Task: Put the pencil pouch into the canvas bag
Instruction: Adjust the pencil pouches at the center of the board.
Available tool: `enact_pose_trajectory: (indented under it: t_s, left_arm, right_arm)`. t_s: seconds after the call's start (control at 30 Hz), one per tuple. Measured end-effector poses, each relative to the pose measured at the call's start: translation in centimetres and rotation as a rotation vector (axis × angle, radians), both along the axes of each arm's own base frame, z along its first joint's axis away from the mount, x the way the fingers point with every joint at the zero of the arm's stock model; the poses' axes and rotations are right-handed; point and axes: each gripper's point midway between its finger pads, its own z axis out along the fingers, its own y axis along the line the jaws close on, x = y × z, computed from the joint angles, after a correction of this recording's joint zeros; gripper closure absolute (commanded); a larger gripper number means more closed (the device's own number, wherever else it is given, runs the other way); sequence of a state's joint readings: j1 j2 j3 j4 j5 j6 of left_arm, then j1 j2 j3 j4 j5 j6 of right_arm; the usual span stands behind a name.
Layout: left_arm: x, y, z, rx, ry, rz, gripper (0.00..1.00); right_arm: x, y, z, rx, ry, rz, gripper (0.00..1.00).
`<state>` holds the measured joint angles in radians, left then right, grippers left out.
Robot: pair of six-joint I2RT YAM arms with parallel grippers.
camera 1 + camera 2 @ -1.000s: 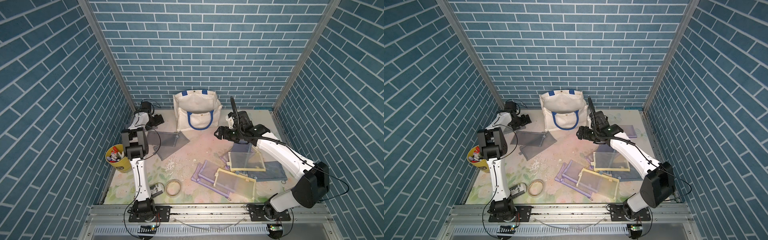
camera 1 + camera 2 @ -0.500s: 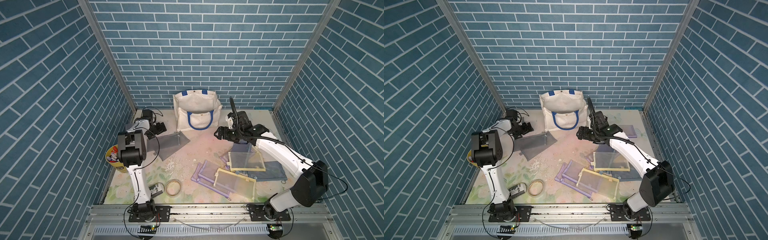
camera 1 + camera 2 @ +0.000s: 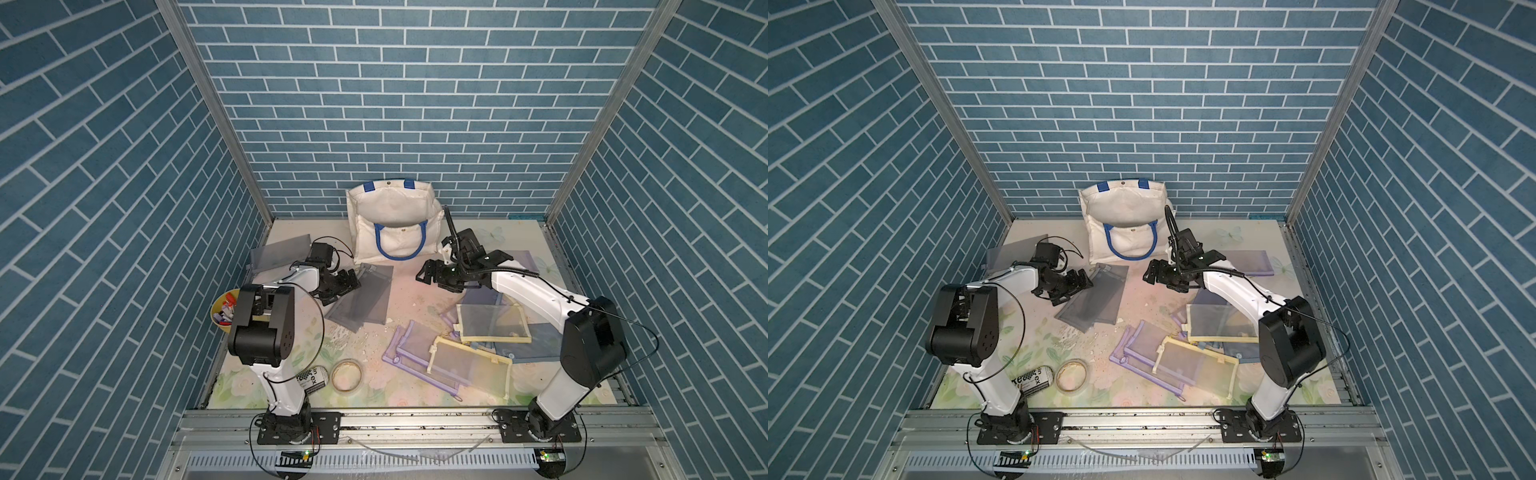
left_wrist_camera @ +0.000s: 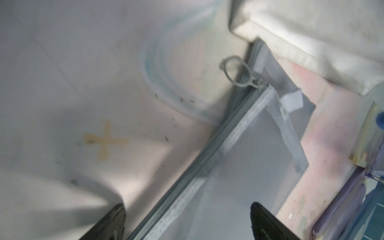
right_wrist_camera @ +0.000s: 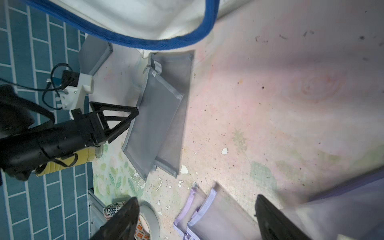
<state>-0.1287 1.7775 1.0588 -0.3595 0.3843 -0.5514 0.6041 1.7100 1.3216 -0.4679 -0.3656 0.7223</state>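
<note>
1 second has brought the left gripper, fingers spread, from the table's back-left corner to the grey pencil pouch lying before the canvas bag; right gripper spread, empty. grasp pending.

One canvas bag, two yellow-trimmed pouches (both mesh).

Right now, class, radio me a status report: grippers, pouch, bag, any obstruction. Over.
Left gripper open, straddling grey pouch at its zipper edge; right gripper open, empty. Pouch lying flat, ungripped. Canvas bag mouth open; path to it looks clear.
</note>
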Motion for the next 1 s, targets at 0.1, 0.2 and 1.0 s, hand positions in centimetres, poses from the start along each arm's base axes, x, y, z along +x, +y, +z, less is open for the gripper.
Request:
enact_pose_trajectory:
  t_s: [0.1,0.2,1.0]
  left_arm:
    - [-1.6,-2.5,0.1,-0.033,0.007,-0.027,0.07]
    - [-2.7,-5.3,0.3,-0.069,0.008,-0.063,0.09]
    - [-2.4,-6.8,0.9,-0.176,-0.043,-0.088,0.44]
  right_arm:
    - [-0.3,0.4,-1.2,0.014,0.042,-0.001,0.14]
    - [-0.5,0.8,-2.0,0.033,0.073,-0.004,0.15]
    - [4.6,6.8,-7.2,0.141,0.111,0.036,0.45]
